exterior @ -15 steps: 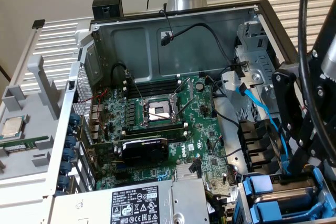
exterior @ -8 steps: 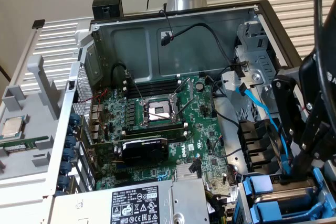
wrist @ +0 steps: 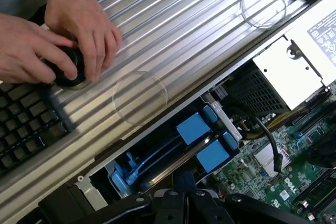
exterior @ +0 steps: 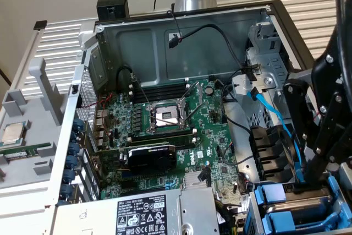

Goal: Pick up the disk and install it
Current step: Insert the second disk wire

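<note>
Here, clenched tool [exterior: 308,179] over the disk [exterior: 294,210], its long axis level inside the blue-tabbed bay [wrist: 157,158].

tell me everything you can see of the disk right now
The disk sits low in the drive bay at the open computer case's front corner, on the exterior view's right. What shows is mostly its bright blue plastic carrier: square tabs and rails, with a strip of grey metal between them. It lies flat, next to another blue carrier. The black tool, shut, reaches down onto its carrier edge. In the wrist view the blue tabs sit just beyond the tool.
</note>
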`<state>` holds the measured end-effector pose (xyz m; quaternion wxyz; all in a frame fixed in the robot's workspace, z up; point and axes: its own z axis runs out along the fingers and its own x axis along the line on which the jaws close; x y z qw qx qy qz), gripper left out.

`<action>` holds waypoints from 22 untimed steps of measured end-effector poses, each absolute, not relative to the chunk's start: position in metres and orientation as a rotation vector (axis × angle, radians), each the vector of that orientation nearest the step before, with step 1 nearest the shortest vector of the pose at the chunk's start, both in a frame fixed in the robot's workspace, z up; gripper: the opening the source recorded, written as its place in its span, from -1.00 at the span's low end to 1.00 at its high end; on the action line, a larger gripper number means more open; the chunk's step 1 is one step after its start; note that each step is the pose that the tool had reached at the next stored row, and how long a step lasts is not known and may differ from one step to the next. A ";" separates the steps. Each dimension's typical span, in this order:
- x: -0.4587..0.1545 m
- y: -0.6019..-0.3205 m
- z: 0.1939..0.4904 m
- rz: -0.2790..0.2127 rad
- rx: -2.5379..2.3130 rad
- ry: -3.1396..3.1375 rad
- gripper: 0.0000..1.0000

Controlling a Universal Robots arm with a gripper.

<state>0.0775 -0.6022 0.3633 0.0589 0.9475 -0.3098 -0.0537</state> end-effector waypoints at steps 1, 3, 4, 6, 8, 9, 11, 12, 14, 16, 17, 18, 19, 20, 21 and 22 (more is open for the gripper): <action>0.078 -0.601 0.363 -0.162 2.874 -0.925 -0.79; 0.078 -0.600 0.363 -0.159 2.885 -0.883 -0.79; 0.078 -0.600 0.363 -0.157 2.893 -0.857 -0.79; 0.078 -0.600 0.363 -0.154 2.906 -0.804 -0.79; 0.078 -0.600 0.363 -0.150 2.919 -0.749 -0.79; 0.078 -0.600 0.363 -0.149 2.924 -0.723 -0.79; 0.078 -0.600 0.363 -0.145 2.936 -0.669 -0.79; 0.078 -0.600 0.363 -0.143 2.941 -0.643 -0.79; 0.078 -0.600 0.363 -0.140 2.951 -0.588 -0.79; 0.078 -0.600 0.363 -0.137 2.960 -0.541 -0.79; 0.078 -0.600 0.363 -0.137 2.965 -0.524 -0.79; 0.078 -0.600 0.363 -0.137 2.973 -0.508 -0.79; 0.078 -0.600 0.363 -0.138 2.980 -0.495 -0.79; 0.078 -0.600 0.363 -0.139 2.987 -0.483 -0.79; 0.078 -0.600 0.363 -0.140 2.996 -0.472 -0.79; 0.078 -0.600 0.363 -0.142 3.003 -0.463 -0.79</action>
